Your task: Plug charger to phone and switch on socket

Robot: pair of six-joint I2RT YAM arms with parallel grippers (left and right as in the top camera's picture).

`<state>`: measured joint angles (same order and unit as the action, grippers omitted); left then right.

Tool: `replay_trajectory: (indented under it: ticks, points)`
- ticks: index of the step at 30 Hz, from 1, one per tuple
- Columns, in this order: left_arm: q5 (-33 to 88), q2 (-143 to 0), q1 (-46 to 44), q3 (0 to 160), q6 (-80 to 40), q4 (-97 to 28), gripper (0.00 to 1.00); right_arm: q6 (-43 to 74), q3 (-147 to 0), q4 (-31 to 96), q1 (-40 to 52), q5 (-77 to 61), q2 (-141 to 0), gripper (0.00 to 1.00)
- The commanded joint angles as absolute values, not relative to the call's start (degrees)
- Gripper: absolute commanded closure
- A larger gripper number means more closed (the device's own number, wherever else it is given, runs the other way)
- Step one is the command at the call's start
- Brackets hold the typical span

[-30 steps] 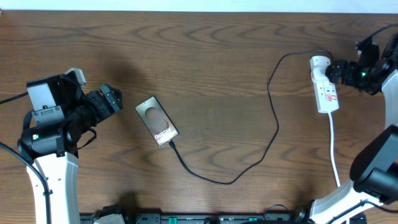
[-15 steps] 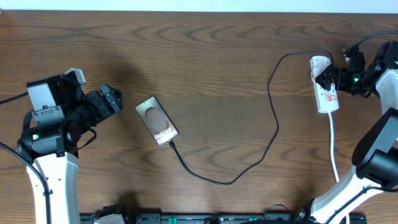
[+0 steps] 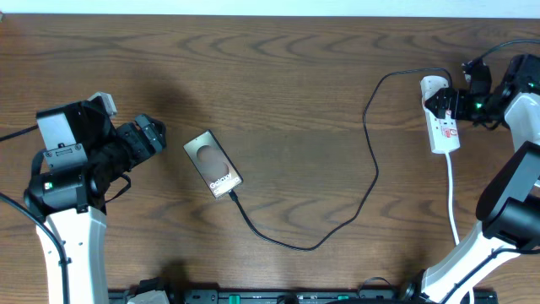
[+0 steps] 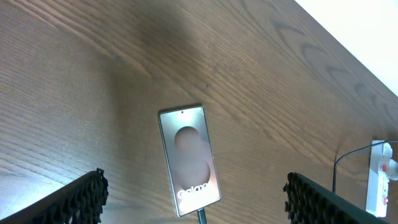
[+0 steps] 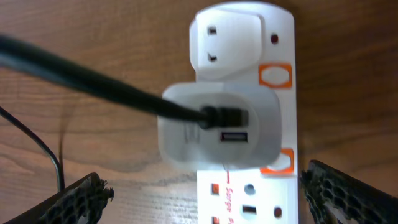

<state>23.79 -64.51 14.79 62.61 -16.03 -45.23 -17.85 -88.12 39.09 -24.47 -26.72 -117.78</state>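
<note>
Here, right gripper (image 5: 211, 194): fingers (image 5: 78, 200) spread, poised over the socket (image 3: 445, 133).
Adapter (image 5: 186, 140): a stray finger could jar it loose.
Orange switch (image 5: 275, 75): easily missed off-centre.

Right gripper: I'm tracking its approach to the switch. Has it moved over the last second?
Yes. In the overhead view the right gripper has shifted left, from just right of the socket to over its upper end.

Charger (image 3: 376, 173) tip at phone (image 3: 213, 165) end
</note>
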Motion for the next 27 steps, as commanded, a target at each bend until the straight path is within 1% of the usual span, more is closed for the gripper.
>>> replay_trajectory:
  ticks: [1,9,14,27]
  points:
    - [23.27,-64.73,14.76,62.96,-15.07,-45.41,0.1,-18.92,-88.36,38.26,-23.18,-27.75,-118.1,0.01]
    - [23.27,-64.73,14.76,62.96,-15.07,-45.41,0.1,-18.74,-88.36,37.23,-22.39,-27.51,-118.1,0.01]
    - [23.29,-64.73,14.76,62.96,-15.07,-45.41,0.1,-15.53,-88.36,37.08,-22.39,-22.46,-118.1,0.01]
    - [23.29,-64.73,14.76,62.96,-15.07,-45.41,0.1,-14.09,-88.27,36.84,-22.37,-24.51,-119.15,0.01]
